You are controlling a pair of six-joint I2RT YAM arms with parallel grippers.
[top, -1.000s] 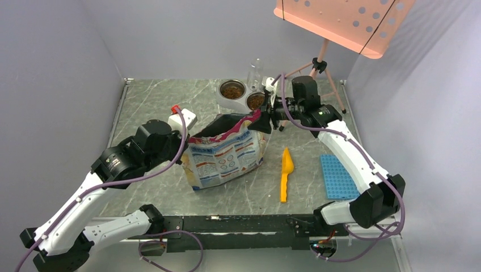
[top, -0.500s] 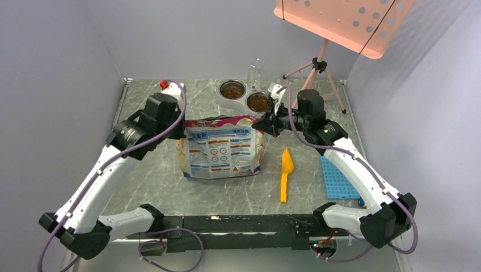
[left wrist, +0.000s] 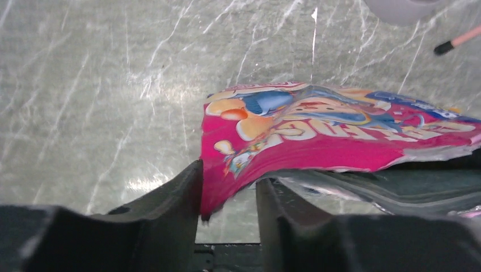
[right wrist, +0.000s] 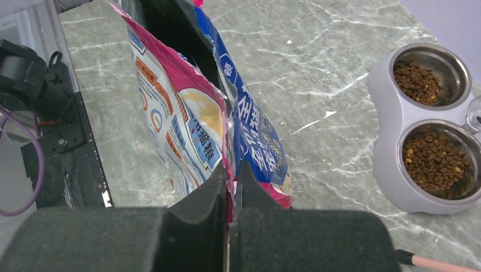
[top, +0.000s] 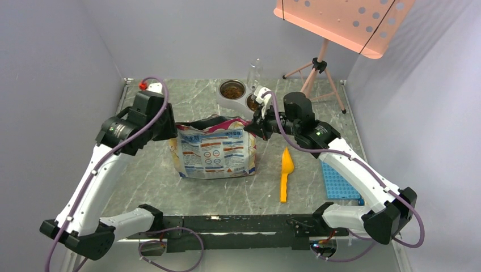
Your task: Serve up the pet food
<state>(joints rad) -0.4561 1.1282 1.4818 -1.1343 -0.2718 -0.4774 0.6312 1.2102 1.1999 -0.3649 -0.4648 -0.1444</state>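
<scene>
Behind the bag (top: 214, 154): the pet food (right wrist: 434, 161) sits in a double bowl (right wrist: 385, 170). Both cups have brown bits in them, so I think some serving is done.
Bag: it stands up on the table with its top open. I guess more food is inside.
Right gripper: my right gripper (right wrist: 231, 173) is squeezed tight on the bag's top edge, on the side nearest the bowl. I think it holds that edge up so the bag does not flop over.
Left gripper: my left gripper (left wrist: 227, 190) is at the bag's other top corner. Its fingers are a little apart. The pink corner pokes in between them and touches only one finger. It does not look pinched.
Why both sides: holding the two corners away from each other would make a wide hole for scooping, I guess.
Scoop: a yellow scoop (top: 286, 173) lies flat on the table near the bag, on the right gripper's side. Nothing touches it.
Hard to see: the inside of the bag is dark, so I cannot tell how much food is in there.
Covered up: from above, the right gripper hides part of the cup nearer the bag.
Cut off: the left wrist view does not show the bag's right end.
</scene>
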